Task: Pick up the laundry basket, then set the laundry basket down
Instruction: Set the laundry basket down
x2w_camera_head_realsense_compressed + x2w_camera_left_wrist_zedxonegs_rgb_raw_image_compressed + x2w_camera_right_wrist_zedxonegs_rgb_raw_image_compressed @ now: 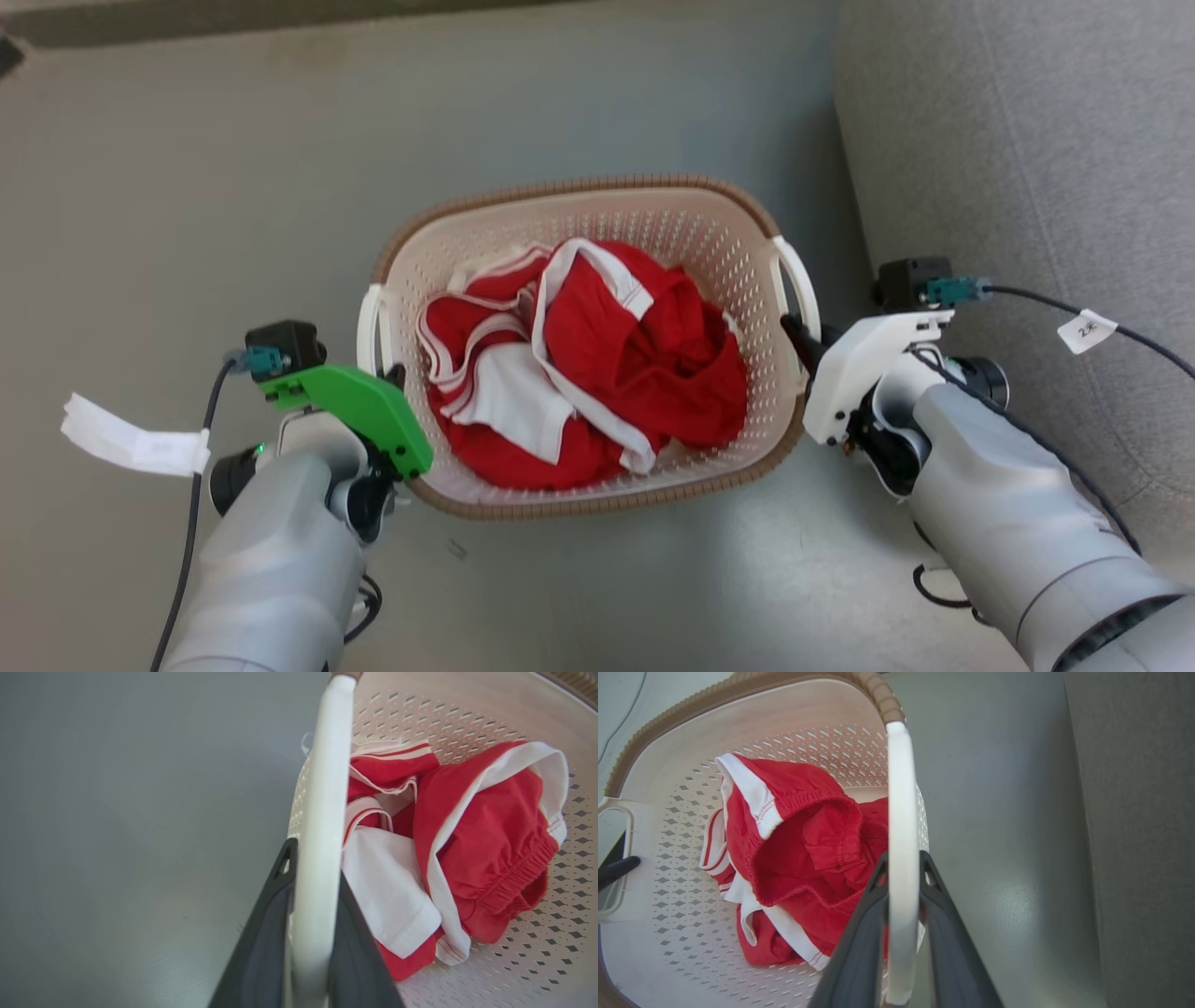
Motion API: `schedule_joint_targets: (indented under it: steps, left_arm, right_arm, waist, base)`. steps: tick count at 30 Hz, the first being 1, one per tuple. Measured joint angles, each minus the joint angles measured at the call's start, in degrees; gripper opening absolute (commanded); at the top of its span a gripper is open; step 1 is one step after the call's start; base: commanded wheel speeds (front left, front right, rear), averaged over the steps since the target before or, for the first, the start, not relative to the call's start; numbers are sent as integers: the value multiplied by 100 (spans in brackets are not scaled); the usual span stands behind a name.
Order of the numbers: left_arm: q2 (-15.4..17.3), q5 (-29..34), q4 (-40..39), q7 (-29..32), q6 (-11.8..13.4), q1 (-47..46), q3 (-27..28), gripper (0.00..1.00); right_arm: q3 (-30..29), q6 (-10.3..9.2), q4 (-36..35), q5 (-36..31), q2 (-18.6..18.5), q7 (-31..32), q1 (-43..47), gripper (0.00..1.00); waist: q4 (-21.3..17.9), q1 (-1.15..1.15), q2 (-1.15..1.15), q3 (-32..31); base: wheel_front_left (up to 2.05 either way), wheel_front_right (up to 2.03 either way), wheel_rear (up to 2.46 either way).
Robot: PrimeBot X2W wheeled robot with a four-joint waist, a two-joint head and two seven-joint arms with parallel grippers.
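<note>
Basket (644,229), cream perforated plastic with a brown woven-look rim, is in the middle of the head view over a grey floor (187,187). I cannot tell whether it rests on the floor or hangs just clear of it.

At far left, a white tag (131,443) hangs from a cable. The left gripper (392,373), under a green cover, reaches the basket's left side. In the left wrist view its two dark fingers (261,952) are nearly closed, one pressed on each side of the white left handle (327,788).

Red clothes (597,364) with white trim lie crumpled inside the basket, covering most of its bottom.

On the right side, the right gripper (798,331), under a white cover, meets the white right handle (803,280). In the right wrist view its fingers (948,933) are likewise nearly closed, clamping the handle's thin bar between them. The same view also shows a dark fingertip of the left gripper at the far handle.

A grey upholstered seat (1027,140) stands just right of the basket.
</note>
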Motion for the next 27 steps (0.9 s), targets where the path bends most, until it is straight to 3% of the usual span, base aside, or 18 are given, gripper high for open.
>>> schedule_joint_targets:
  steps: [27]
  left_arm:
    - [18,379,-247,-918,248,-1626,-35,0]
  right_arm:
    - [22,-253,-285,-478,-269,-849,-1608,0]
  waist:
    - [94,1,0,2238]
  base:
    - [0,0,0]
